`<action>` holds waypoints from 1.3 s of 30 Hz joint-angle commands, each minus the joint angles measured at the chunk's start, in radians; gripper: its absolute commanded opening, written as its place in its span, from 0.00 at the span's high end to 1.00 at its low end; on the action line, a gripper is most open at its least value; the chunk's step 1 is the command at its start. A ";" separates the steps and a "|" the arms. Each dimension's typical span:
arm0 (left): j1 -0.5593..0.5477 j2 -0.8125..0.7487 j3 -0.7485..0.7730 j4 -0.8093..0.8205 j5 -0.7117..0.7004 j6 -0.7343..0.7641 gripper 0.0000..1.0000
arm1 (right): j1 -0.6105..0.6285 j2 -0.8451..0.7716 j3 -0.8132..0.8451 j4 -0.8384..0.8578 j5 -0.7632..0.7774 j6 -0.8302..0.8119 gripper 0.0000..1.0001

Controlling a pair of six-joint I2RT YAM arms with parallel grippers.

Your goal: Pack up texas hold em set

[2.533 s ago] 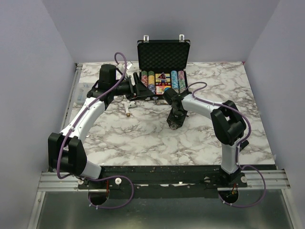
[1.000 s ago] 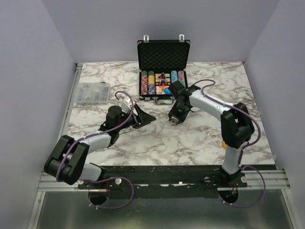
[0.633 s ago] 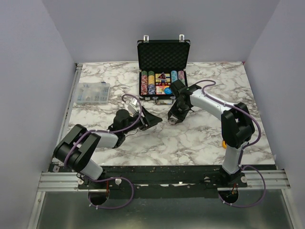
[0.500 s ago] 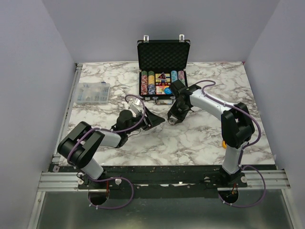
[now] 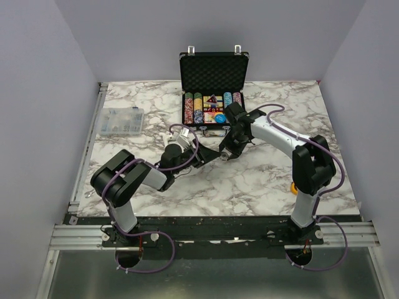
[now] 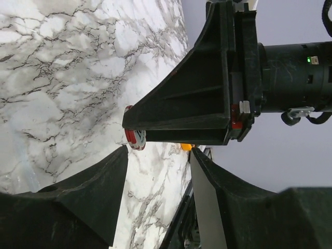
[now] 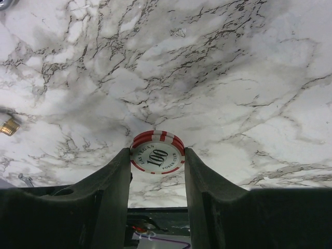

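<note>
The small black briefcase stands open at the back, with multicoloured chip rows in its base. My right gripper is shut on two stacked red-and-white "100" poker chips, held roughly flat above the marble. In the top view it hangs in front of the case. My left gripper lies low and points at it from the left. In the left wrist view the left gripper is open and holds nothing; the right gripper's fingers and the chips sit just beyond.
A clear plastic parts box lies at the left of the marble table. A small yellow object sits beside the right arm's base. A brass-coloured bit lies on the marble at the left of the right wrist view.
My left arm has swung from the left side toward the centre, bringing its gripper tip close to the right gripper, and its jaws have narrowed. The right gripper has raised the chips a little.
</note>
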 commanded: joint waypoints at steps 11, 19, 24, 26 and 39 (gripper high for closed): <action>-0.053 0.102 0.050 0.041 -0.088 -0.062 0.58 | -0.006 -0.076 -0.025 0.046 -0.058 0.017 1.00; -0.057 0.093 0.050 0.049 -0.129 -0.056 0.70 | -0.006 -0.084 -0.041 0.049 -0.066 0.007 1.00; -0.057 0.101 0.052 0.055 -0.142 -0.065 0.71 | -0.006 -0.084 -0.042 0.048 -0.074 0.004 1.00; -0.057 0.107 0.060 0.054 -0.137 -0.069 0.72 | -0.006 -0.084 -0.040 0.050 -0.080 0.004 1.00; -0.059 0.107 0.077 0.058 -0.107 -0.083 1.00 | -0.006 -0.081 -0.054 0.074 -0.085 -0.003 1.00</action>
